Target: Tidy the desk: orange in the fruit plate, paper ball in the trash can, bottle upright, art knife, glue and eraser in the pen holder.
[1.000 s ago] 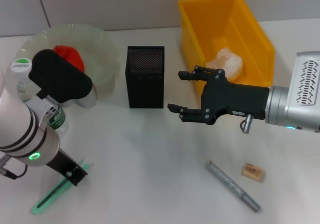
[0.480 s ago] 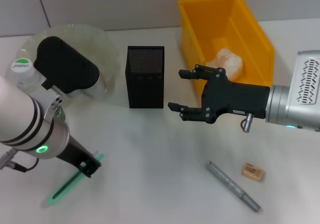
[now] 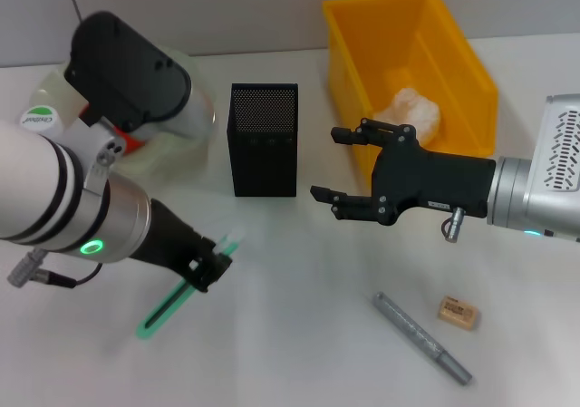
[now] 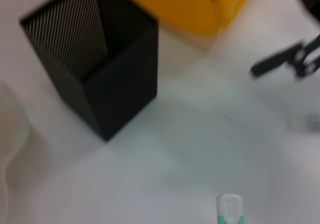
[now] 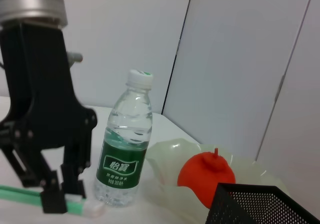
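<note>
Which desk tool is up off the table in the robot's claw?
The green art knife, pinched in the left gripper. The grey glue stick and eraser lie on the table.

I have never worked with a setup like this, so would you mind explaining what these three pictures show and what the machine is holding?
It is a two-armed robot tidying a desk. One picture looks down from its head; the other two come from cameras on its wrists.

The left gripper is shut on a green art knife, carried toward the black mesh pen holder. The right gripper hovers open beside the yellow trash can, which holds a paper ball.

The right wrist view shows an upright water bottle and an orange in a clear plate. A grey glue stick and an eraser lie on the desk.
</note>
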{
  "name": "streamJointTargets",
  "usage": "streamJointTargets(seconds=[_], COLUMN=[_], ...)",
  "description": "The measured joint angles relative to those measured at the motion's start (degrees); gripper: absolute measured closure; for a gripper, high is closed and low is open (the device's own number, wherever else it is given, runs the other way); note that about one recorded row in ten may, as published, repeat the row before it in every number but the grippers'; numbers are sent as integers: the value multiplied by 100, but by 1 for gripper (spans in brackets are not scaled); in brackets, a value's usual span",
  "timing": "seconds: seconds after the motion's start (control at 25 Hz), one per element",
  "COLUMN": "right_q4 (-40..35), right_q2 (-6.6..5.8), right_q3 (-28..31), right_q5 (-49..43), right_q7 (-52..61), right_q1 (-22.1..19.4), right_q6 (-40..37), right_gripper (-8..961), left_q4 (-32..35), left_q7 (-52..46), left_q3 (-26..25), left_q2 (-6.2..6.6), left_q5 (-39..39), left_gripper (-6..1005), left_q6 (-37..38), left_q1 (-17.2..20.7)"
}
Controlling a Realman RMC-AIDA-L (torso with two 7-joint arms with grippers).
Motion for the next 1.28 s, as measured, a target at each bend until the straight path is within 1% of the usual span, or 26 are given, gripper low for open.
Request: streamJointTargets(seconds=[0.16,0.32,0.36,0.72,0.8,0.88,0.96,1.08,1.12,1.16,1.2,1.28], right_q4=[7,25,27,38,38,38,37,37,37,37,37,37], right_q2=[0,0,0,0,0,0,0,0,0,0,0,0], right_q3=[0,2,5,16,17,17,17,17,17,16,17,16], right_q5=[0,0,0,4,5,7,8,10,10,10,10,10], right_q7=[0,0,0,0,0,3,16,38,43,46,49,52], right_q1=[-11,-23,-26,-54,-55,-55,-54,-54,-54,-54,-54,-54], right_q6=[0,0,1,33,55,69,77,108,123,135,148,158], right_gripper=[186,186,186,186,186,186,186,186,186,186,186,186], left_q4=[319,457,485,492,492,492,492,492,461,461,425,425], left_q7=[41,121,254,494,672,731,997,1136,1360,1360,1484,1484], left_q3=[-135,-272,-332,-338,-354,-359,-364,-365,-366,-366,-366,-366], left_q2=[10,19,20,15,25,27,28,28,27,27,25,25], left_q5=[-229,-483,-635,-772,-982,-1039,-1236,-1324,-1546,-1546,-1679,-1679], left_gripper=[808,807,807,807,807,807,807,807,807,807,807,807], left_q6=[-186,-381,-553,-1110,-1453,-1527,-1922,-2103,-2425,-2425,-2582,-2582], left_q1=[133,230,297,442,538,565,725,798,904,904,947,947])
